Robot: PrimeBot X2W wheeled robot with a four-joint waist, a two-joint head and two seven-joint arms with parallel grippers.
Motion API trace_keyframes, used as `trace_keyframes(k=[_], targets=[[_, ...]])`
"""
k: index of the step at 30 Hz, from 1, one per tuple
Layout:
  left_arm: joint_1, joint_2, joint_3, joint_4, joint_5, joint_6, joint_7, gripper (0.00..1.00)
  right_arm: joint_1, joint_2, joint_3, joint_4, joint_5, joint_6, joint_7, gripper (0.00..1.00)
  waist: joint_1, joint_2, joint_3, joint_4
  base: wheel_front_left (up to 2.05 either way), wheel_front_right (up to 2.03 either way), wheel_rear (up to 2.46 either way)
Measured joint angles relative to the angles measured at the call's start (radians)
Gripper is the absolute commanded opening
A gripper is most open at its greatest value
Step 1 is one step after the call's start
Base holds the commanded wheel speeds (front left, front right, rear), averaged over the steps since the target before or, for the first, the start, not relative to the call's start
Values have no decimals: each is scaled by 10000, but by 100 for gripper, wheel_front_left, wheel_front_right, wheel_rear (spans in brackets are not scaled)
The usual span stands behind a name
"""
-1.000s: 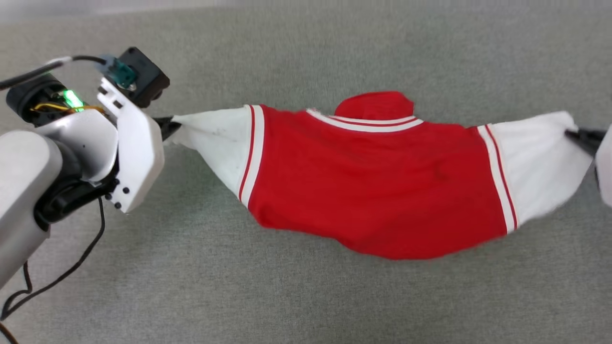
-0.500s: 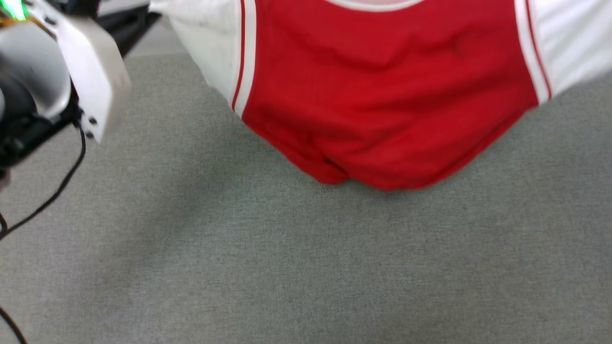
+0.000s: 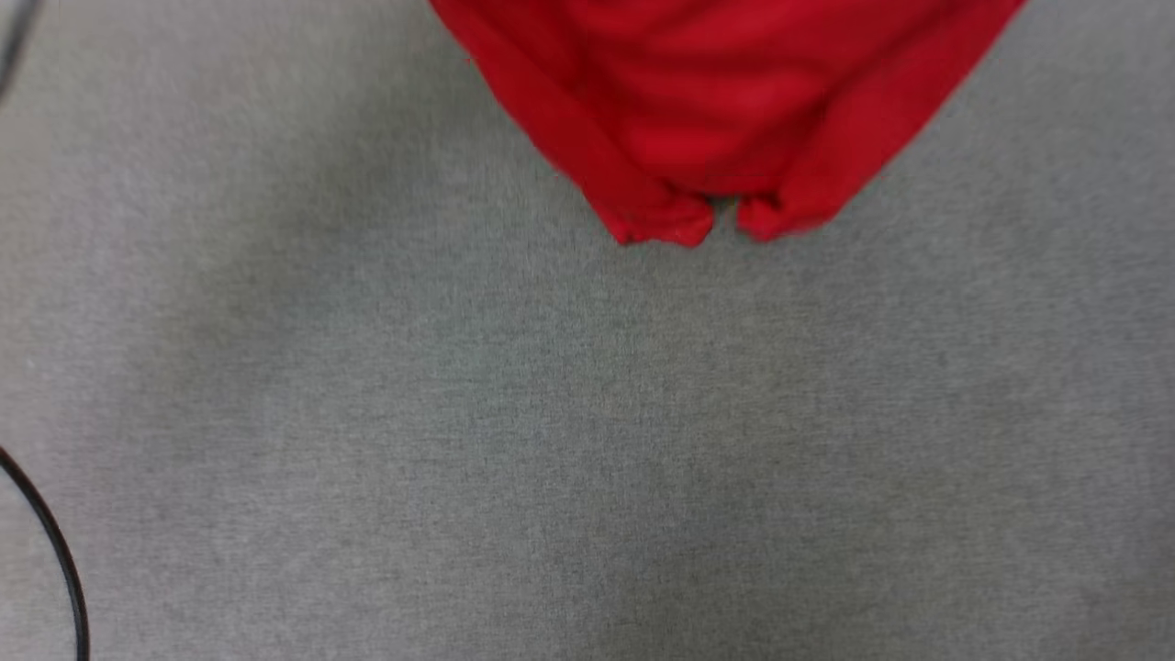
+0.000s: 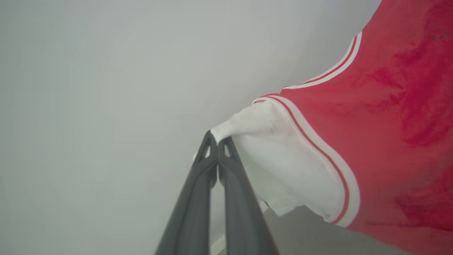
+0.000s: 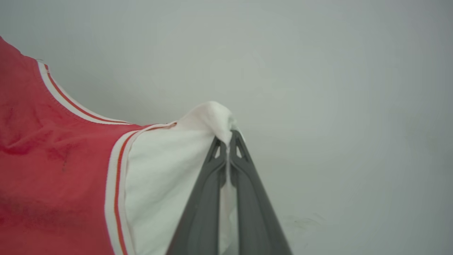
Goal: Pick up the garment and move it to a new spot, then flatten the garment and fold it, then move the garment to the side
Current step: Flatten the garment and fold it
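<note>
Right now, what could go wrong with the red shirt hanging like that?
1. The left tool and right tool each pinch only a small tip of a white sleeve. A tip might slip out, and the shirt would drop.
2. Its bottom edge curls inward, so it may land wrinkled on the grey surface.

The red cloth sports jersey (image 3: pixel 725 101) looks a soft, matt knit, with white sleeves and ribbed striped trim (image 4: pixel 318 148). The grey surface (image 3: pixel 459 413) is matt, finely grained, felt-like textile. The left gripper (image 4: pixel 217 140) and right gripper (image 5: pixel 228 140) have smooth, matt, dark grey plastic fingers. The thin black cable (image 3: pixel 55 551) looks smooth.
</note>
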Motion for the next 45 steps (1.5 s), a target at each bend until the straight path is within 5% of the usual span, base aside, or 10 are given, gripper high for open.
trace_keyframes(k=[11, 25, 37, 45], targets=[[-3025, -646, 523, 1975, 1005, -86, -1306, 0, -3595, 1530, -593, 2416, -2224, 0, -1183, 0, 1, 0, 1681, 42, 0, 0, 0], [-5111, -1369, 263, 3912, 1264, -205, -2671, 0, -5964, 2468, -426, 4727, -3064, 0, -2506, 0, 1, 0, 2320, 145, 0, 0, 0], [-1889, -1225, -961, 4544, 288, -219, -4038, 0, -3251, 3367, 533, 6521, -1977, 0, -4648, 0, 1, 0, 1854, -1, 0, 0, 0], [1491, -894, -1423, 3509, -320, 320, -4585, 0, -458, 3655, 1455, 6606, -1076, 0, -5294, 0, -1, 0, 769, -56, 0, 0, 0]])
